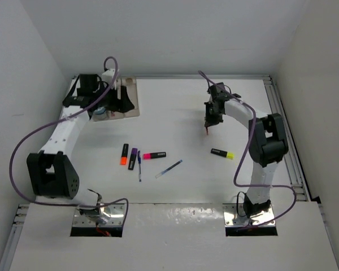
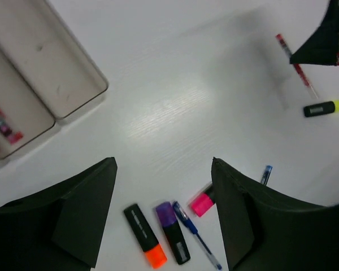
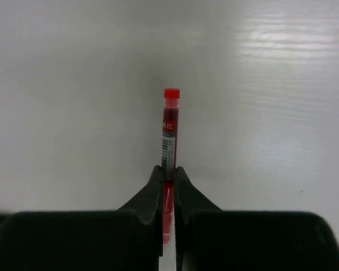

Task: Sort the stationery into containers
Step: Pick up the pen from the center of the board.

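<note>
White worktop [image 1: 186, 113] holds the tray [image 2: 45, 51] far left by spread left fingers [image 2: 164, 164], while right fingers [image 3: 168, 176] pinch a red pen [image 3: 170, 121] pointing ahead.

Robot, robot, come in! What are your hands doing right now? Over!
Right gripper shut on red pen. Left gripper open, at the tray. Four highlighters, two blue pens loose on table. Left gripper may block the tray.
</note>
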You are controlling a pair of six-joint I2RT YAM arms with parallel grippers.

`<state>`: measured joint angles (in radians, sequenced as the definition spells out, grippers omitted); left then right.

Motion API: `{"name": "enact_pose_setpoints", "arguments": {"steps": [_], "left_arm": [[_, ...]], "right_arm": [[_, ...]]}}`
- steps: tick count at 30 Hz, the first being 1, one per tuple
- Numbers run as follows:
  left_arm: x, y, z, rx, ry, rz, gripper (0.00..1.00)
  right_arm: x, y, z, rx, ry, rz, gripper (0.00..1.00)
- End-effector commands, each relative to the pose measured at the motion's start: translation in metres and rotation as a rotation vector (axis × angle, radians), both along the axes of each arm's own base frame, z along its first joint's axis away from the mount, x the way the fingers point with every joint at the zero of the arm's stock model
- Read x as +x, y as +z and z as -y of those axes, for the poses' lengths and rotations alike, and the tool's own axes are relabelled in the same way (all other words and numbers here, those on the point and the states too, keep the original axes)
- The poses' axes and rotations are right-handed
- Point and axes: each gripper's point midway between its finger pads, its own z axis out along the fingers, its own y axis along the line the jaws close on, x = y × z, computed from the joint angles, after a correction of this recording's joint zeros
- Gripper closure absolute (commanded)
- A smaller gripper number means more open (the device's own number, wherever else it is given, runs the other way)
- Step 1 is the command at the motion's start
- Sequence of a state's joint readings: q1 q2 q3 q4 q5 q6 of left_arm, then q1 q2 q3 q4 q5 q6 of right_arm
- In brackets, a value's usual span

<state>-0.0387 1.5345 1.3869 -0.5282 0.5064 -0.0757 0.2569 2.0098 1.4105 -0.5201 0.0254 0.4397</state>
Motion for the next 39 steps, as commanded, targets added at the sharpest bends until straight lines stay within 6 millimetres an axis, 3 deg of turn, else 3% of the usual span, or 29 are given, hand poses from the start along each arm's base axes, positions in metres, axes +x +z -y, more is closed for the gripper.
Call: {"name": "enact_pose_setpoints", "arguments": {"steps": [1,2,3,4,5,11,15,19,21,28,39], "left_arm": [[-0.031,0.031,0.029,-0.043,-0.308,0.300,0.27],[-0.043,0.045,0.030,-0.026,-0.333,0.379,0.29],[-0.049,0.047,0.032,0.003,-0.372,0.443,0.29],[-0.057,0.038,0.036,0.009,-0.411,0.465,0.30],[-0.067,0.047,0.041,0.068,-0.474,0.551,0.31],[-0.109,0.035,0.071,0.252,-0.765,0.690,0.31],[-0.133,0.030,0.088,0.304,-0.950,0.731,0.33],[-0.160,0.022,0.111,0.339,-1.126,0.753,0.39],[-0.162,0.017,0.114,0.386,-1.155,0.769,0.40],[-0.190,0.017,0.143,0.411,-1.287,0.814,0.45],[-0.200,0.001,0.160,0.441,-1.326,0.763,0.47]], "right_arm": [[-0.010,0.058,-0.038,0.203,0.256,0.108,1.00],[-0.016,0.069,-0.043,0.239,0.292,0.124,1.00],[-0.025,0.076,-0.048,0.278,0.322,0.112,1.00],[-0.031,0.079,-0.051,0.309,0.339,0.106,1.00],[-0.042,0.095,-0.064,0.402,0.395,0.107,1.00],[-0.097,0.141,-0.110,0.749,0.555,0.000,1.00],[-0.137,0.157,-0.138,0.921,0.640,-0.143,1.00],[-0.172,0.160,-0.157,1.008,0.707,-0.254,1.00],[-0.189,0.162,-0.166,1.032,0.744,-0.300,1.00],[-0.211,0.164,-0.178,1.054,0.783,-0.374,1.00],[-0.228,0.178,-0.190,1.085,0.845,-0.398,1.00]]}}
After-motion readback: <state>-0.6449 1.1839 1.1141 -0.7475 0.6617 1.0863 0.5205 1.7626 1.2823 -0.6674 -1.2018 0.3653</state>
